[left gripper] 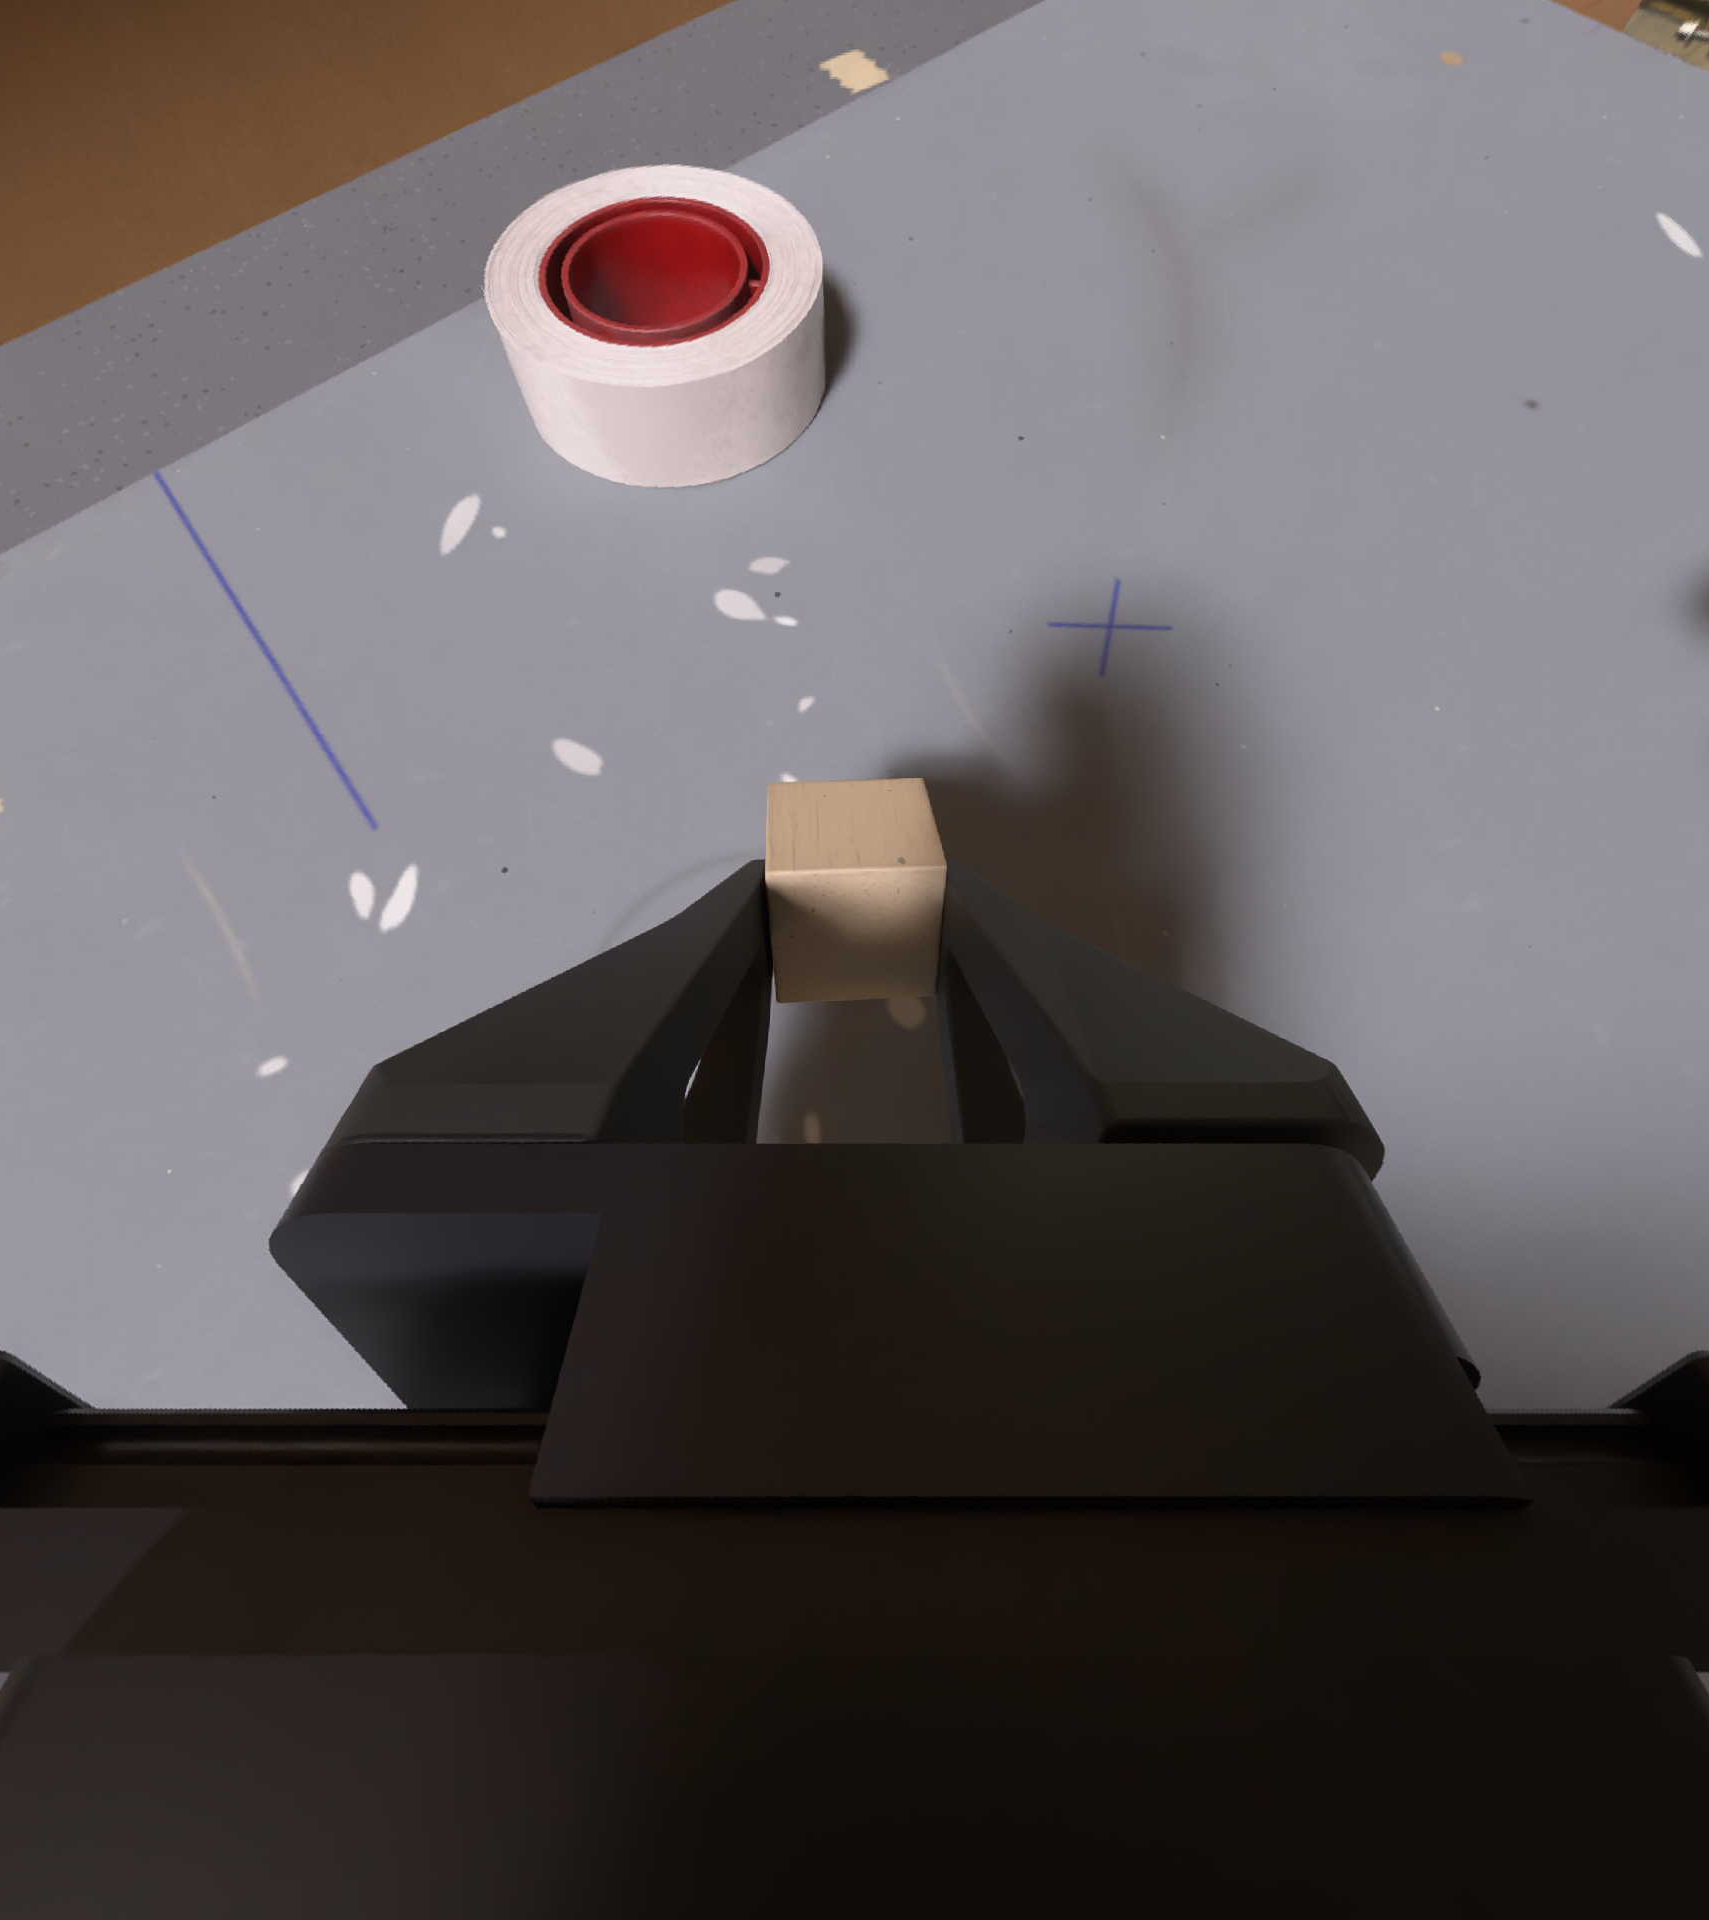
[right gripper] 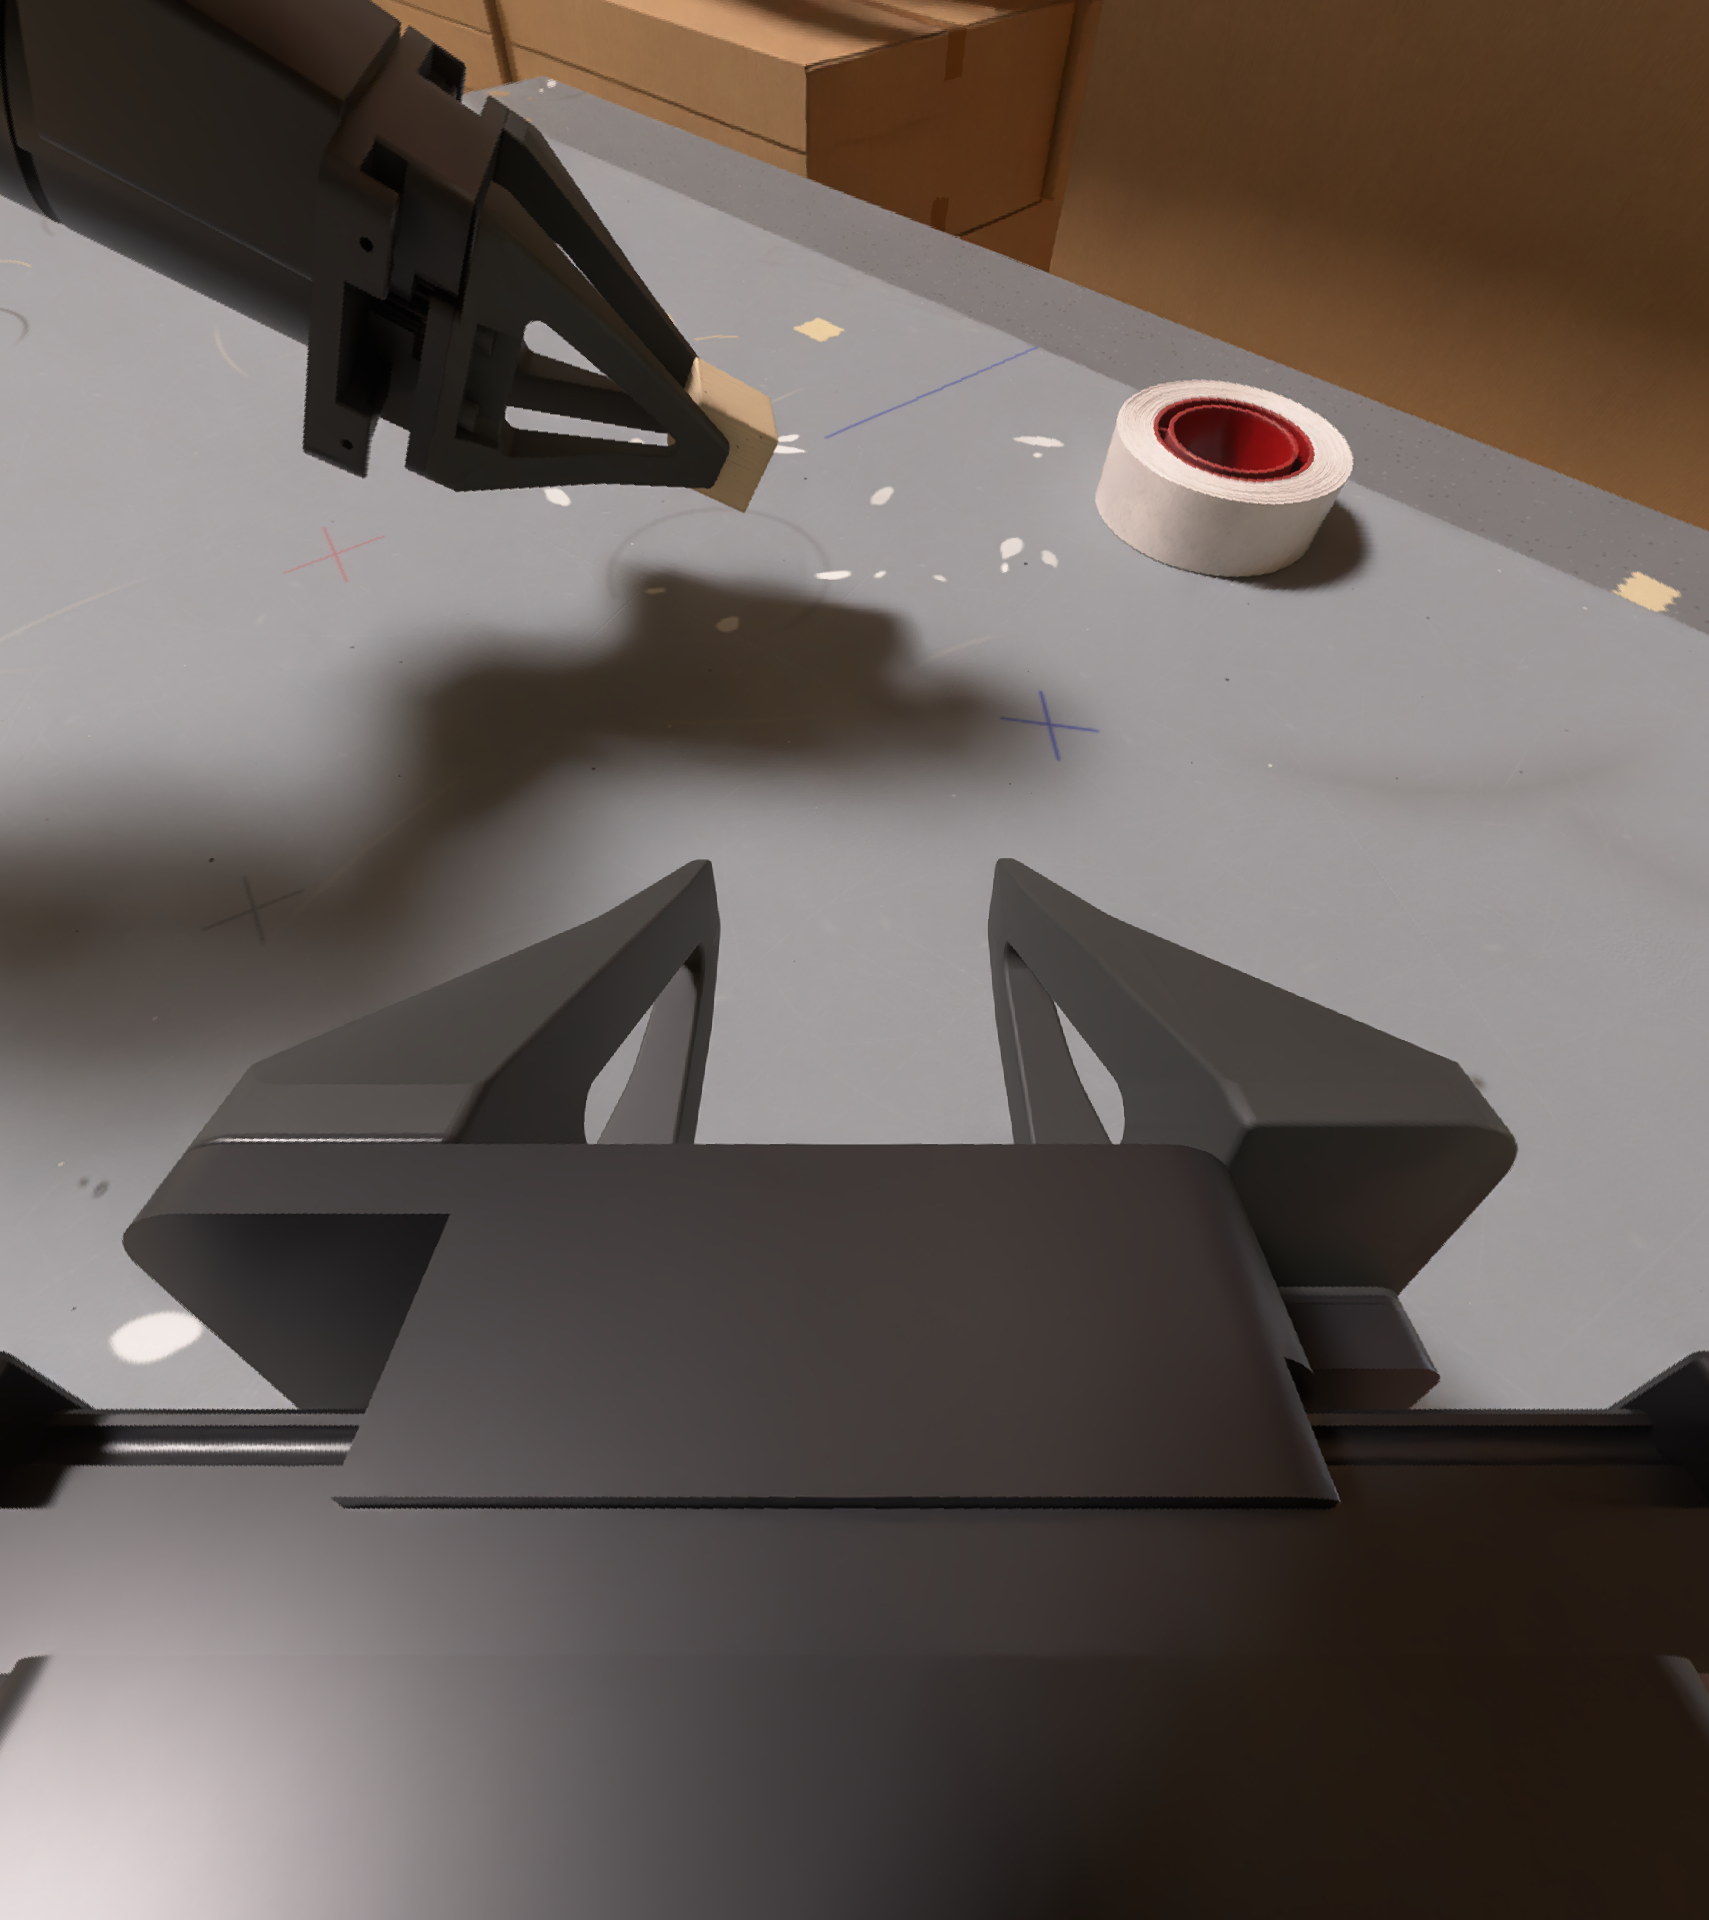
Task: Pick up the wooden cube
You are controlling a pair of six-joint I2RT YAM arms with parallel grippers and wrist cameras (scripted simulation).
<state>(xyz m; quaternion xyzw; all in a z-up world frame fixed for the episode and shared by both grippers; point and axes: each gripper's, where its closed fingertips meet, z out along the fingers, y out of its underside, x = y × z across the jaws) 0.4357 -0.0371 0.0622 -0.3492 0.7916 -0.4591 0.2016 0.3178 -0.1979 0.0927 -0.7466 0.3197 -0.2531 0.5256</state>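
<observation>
The wooden cube is a small pale block held between the tips of my left gripper, which is shut on it. In the right wrist view the left gripper holds the cube in the air, well above the grey table, with its shadow on the surface below. My right gripper is open and empty, low over the table nearer the front, apart from the cube.
A white tape roll with a red core lies flat on the table beyond the cube, near the far edge; it also shows in the right wrist view. Cardboard boxes stand past the table edge.
</observation>
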